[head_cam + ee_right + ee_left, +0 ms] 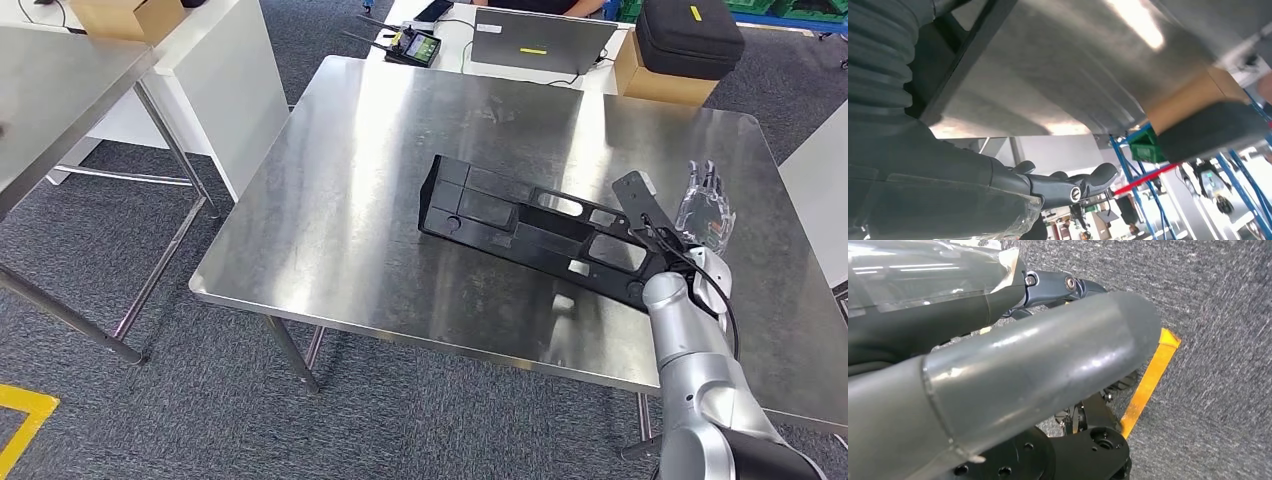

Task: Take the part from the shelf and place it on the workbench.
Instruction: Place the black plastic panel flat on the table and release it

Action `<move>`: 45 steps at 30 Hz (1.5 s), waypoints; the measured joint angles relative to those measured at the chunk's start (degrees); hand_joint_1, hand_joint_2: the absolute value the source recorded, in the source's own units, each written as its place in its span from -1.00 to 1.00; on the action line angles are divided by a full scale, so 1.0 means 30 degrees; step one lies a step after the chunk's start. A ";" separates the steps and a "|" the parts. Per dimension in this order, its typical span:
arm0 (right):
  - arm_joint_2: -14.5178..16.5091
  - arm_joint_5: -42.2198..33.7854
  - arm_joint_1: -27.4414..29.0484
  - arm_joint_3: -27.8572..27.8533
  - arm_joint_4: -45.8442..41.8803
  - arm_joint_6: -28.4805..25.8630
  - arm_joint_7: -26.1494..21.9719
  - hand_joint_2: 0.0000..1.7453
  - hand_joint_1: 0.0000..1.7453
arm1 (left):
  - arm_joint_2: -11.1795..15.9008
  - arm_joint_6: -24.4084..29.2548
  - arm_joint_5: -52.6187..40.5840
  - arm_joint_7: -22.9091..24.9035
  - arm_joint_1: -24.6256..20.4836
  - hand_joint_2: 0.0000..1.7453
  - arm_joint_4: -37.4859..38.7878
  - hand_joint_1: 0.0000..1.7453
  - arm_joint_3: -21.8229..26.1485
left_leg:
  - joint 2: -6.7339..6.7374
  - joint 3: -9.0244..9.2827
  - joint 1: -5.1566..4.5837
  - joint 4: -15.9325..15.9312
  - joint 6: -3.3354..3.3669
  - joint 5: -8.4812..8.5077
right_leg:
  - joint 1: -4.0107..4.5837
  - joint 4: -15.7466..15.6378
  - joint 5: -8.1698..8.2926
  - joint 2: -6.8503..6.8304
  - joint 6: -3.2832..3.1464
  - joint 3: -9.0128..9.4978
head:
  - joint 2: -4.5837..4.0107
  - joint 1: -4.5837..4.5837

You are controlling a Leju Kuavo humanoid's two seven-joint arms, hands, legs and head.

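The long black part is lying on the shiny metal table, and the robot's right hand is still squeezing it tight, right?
Not quite. The long black part does lie on the shiny metal table, but the right hand is not squeezing it. In the head view that hand is beside the part's end with its fingers spread, holding nothing.

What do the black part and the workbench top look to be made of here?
Black part: likely moulded plastic, matt black; thin walls, ribs and cut-out windows, hardly any glare. Painted metal can't be ruled out.
Workbench: metal sheet, probably stainless steel, brushed finish; streaked reflections of lights and a blurred mirror of the part suggest it.
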 joint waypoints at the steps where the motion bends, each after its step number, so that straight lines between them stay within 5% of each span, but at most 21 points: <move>1: 0.0015 -0.0239 -0.0093 -0.0029 0.0022 -0.0122 -0.0181 1.00 -1.00 | 0.0000 0.0015 -0.0005 -0.0024 -0.0001 -1.00 0.0000 -1.00 0.0009 | 0.0000 0.0000 0.0000 0.0000 0.0000 0.0000 | 0.0000 0.0001 0.0000 0.0000 0.0000 0.0001 | 0.0002 0.0000; 15: 0.0406 -0.3362 -0.0535 -0.0359 -0.0015 -0.0745 -0.1732 1.00 -1.00 | 0.0000 0.0115 -0.0166 -0.0204 -0.0013 -1.00 0.0000 -1.00 0.0448 | 0.0001 -0.0004 -0.0001 0.0000 0.0000 0.0000 | 0.0000 0.0001 0.0001 0.0000 0.0001 -0.0002 | 0.0000 -0.0002; 26: 0.0446 -0.2992 -0.0739 -0.0189 -0.0042 -0.0714 -0.1639 1.00 -1.00 | 0.0000 0.0138 -0.0350 -0.0311 -0.0030 -1.00 0.0000 -1.00 0.0475 | -0.0001 -0.0004 -0.0001 0.0001 0.0001 0.0000 | 0.0000 0.0001 0.0001 0.0000 0.0001 -0.0003 | 0.0000 -0.0004; 33: -0.0577 -0.0090 -0.1367 0.1490 0.1597 0.4981 0.1414 1.00 -1.00 | 0.0000 -0.0016 -0.0359 -0.0435 -0.0042 -1.00 0.0000 -1.00 0.0592 | -0.0030 -0.0007 -0.0001 0.0001 0.0002 0.0001 | -0.0001 -0.0002 0.0000 -0.0016 0.0001 -0.0002 | 0.0000 0.0002; 45: -0.1452 0.0126 -0.1901 0.2598 0.3417 0.5320 0.1508 1.00 -1.00 | 0.0000 -0.0033 -0.0359 -0.0443 -0.0048 -1.00 0.0000 -1.00 0.0949 | -0.0031 -0.0013 -0.0001 0.0002 0.0005 0.0003 | 0.0001 0.0000 0.0001 -0.0021 0.0002 -0.0005 | 0.0000 -0.0004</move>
